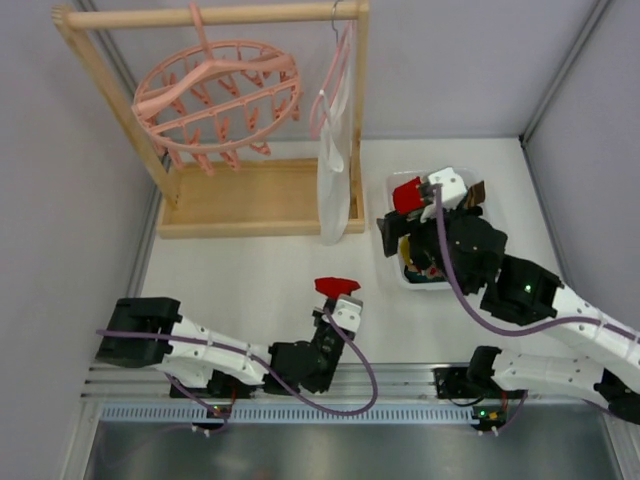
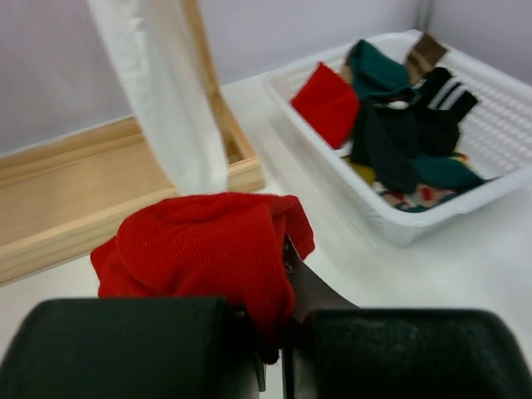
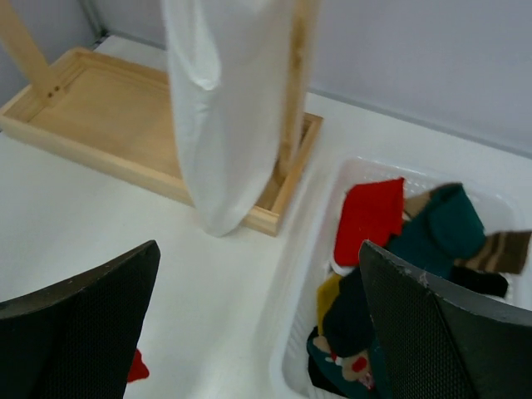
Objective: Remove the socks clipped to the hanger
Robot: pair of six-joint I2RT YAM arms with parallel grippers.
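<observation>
The round pink hanger [image 1: 215, 100] hangs from the wooden rail at the back left; I see no socks on its pegs. My left gripper [image 1: 337, 297] is shut on a red sock [image 1: 336, 286] and holds it above the table near the front middle. In the left wrist view the red sock [image 2: 199, 249] bunches over the closed fingers [image 2: 320, 291]. My right gripper [image 1: 400, 240] is open and empty over the left edge of the white basket [image 3: 303, 274]. Several socks [image 3: 416, 241], red, teal, black and brown, lie in it.
A long white cloth [image 1: 333, 180] hangs on a slim pink hanger from the rail's right end, just left of the frame's right post. The wooden frame's base tray [image 1: 250, 200] sits at the back left. Grey walls close in both sides.
</observation>
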